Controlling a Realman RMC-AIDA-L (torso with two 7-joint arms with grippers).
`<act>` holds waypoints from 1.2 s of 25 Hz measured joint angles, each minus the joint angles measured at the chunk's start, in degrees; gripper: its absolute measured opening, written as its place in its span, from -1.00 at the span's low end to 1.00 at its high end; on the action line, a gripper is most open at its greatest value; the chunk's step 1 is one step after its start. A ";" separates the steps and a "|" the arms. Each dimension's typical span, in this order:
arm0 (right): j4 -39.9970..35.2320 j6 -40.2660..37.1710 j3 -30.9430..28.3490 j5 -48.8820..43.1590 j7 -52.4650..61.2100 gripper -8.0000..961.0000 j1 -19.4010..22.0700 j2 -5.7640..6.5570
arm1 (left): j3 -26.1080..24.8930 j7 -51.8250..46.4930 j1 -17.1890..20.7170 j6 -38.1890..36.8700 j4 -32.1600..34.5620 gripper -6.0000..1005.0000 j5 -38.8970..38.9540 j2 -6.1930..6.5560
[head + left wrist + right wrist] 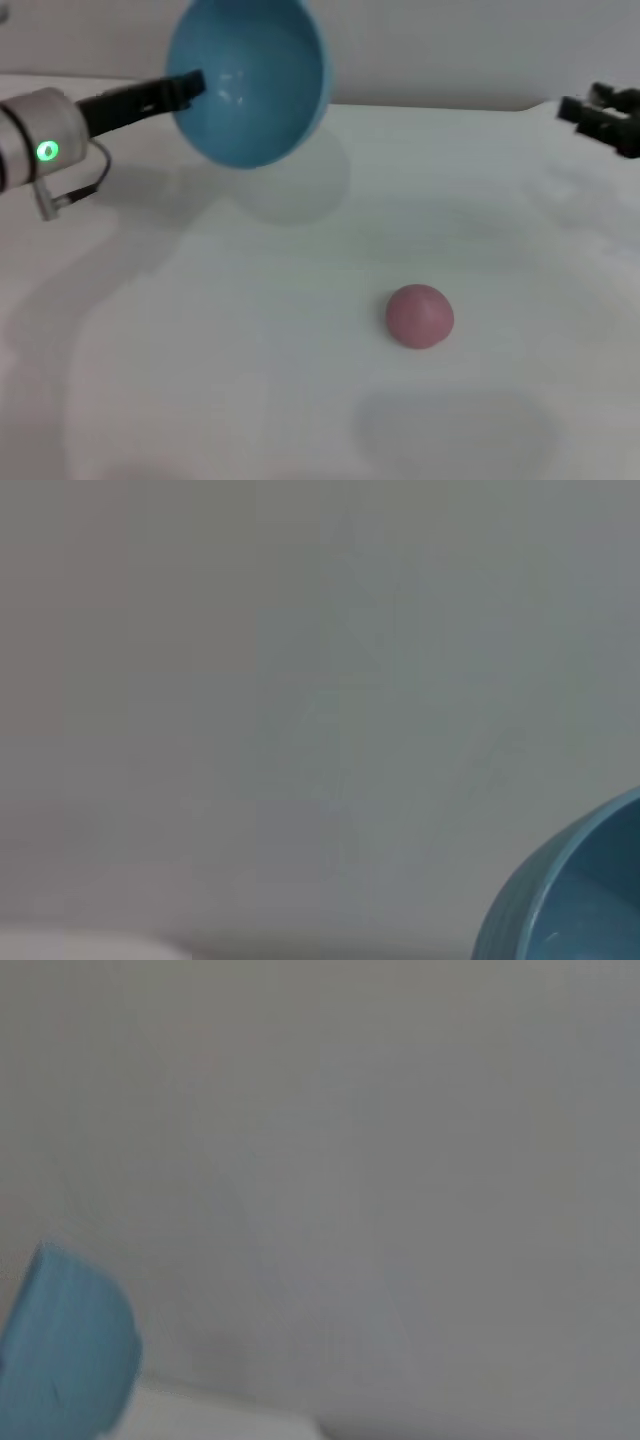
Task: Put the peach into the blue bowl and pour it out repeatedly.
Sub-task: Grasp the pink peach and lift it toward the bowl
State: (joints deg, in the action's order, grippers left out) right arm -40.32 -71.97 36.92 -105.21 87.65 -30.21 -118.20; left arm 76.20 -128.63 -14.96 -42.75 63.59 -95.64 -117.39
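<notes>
Left gripper (pixel 190 88) on tipped blue bowl (pixel 255 85)

The peach (pixel 420 316) lies on the table (pixel 200 380), right of and nearer than the raised bowl (pixel 250 80).

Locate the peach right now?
Head view: the peach lies on the white table, centre-right, apart from the tipped blue bowl held aloft by the left gripper.

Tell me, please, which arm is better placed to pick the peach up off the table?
The right arm, probably. The left hand is busy holding the blue bowl tipped up in the air, empty. The right hand holds nothing and hangs at the table's far right, on the peach's side.
</notes>
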 joint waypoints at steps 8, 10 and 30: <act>-0.33 6.00 14.50 -22.04 18.84 0.23 -9.54 0.27 | -7.65 -14.93 -0.18 -14.79 4.19 -0.99 -21.01 -0.01; -0.83 6.31 16.48 -27.69 21.38 0.23 -11.39 -0.32 | -7.78 -17.70 -0.22 -16.22 5.69 -0.99 -24.44 -0.07; -3.74 0.89 38.41 -24.10 26.16 0.19 -12.84 -0.72 | -11.41 -29.43 -6.48 -32.28 9.02 -0.99 -48.93 0.04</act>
State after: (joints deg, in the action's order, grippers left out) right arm -44.06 -71.08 75.32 -129.31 113.81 -43.04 -118.93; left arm 64.80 -158.06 -21.44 -75.03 72.61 -144.57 -117.35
